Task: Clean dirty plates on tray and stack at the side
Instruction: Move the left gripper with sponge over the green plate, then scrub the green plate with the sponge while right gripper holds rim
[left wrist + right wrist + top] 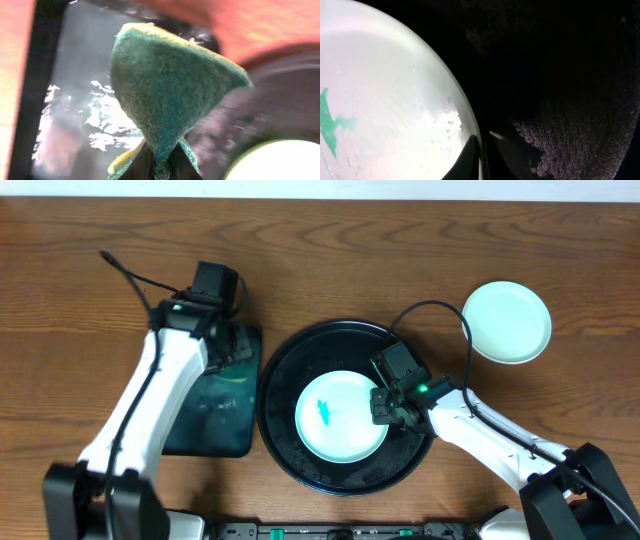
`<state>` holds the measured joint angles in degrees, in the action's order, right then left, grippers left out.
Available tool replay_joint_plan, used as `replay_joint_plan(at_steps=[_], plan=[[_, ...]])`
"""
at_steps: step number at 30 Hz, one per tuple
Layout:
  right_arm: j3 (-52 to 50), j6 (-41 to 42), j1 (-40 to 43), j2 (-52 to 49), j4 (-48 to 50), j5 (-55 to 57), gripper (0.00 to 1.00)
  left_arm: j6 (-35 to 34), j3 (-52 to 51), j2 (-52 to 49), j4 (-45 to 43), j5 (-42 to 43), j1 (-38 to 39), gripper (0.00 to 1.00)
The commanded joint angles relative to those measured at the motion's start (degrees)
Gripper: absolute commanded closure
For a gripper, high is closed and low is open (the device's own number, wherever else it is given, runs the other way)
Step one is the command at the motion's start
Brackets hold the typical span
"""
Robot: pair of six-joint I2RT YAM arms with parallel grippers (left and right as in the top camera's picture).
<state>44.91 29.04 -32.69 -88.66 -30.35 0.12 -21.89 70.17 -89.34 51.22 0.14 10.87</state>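
Note:
A pale plate [342, 416] with a teal smear [326, 412] lies in the round black tray [282, 370]. My right gripper [386, 404] is shut on this plate's right rim. The right wrist view shows one finger on each side of the rim [480, 159], with the plate [380, 90], its smear [327, 125] and the wet black tray [560, 75]. A clean mint plate [507, 322] rests on the bare wood at the far right. My left gripper [226, 340] is shut on a green-and-yellow sponge [165, 80], pinched between the fingers [162, 167] above the dark-green tray.
A dark-green rectangular tray [210, 408], wet inside [75, 100], sits left of the black tray. The edge of the plate [280, 162] and the black tray's rim [285, 95] show in the left wrist view. Brown wood tabletop [80, 280] surrounds everything.

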Motion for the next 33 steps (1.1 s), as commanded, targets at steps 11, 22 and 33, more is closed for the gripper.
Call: replay_joint_plan(at_steps=[11, 22, 33], plan=[[0.3, -0.3, 0.8, -5.2, 5.1, 1.9, 0.99, 2.8, 1.3, 2.4, 0.3, 20.5, 0.8, 0.93], [0.3, 0.9, 0.8, -9.6, 8.7, -1.1, 0.99, 3.0, 1.3, 2.4, -1.4, 21.9, 7.1, 0.93], [0.3, 0.9, 0.8, -9.6, 8.7, -1.1, 0.99, -1.0, 1.3, -5.0, -3.2, 22.0, 11.9, 0.93]])
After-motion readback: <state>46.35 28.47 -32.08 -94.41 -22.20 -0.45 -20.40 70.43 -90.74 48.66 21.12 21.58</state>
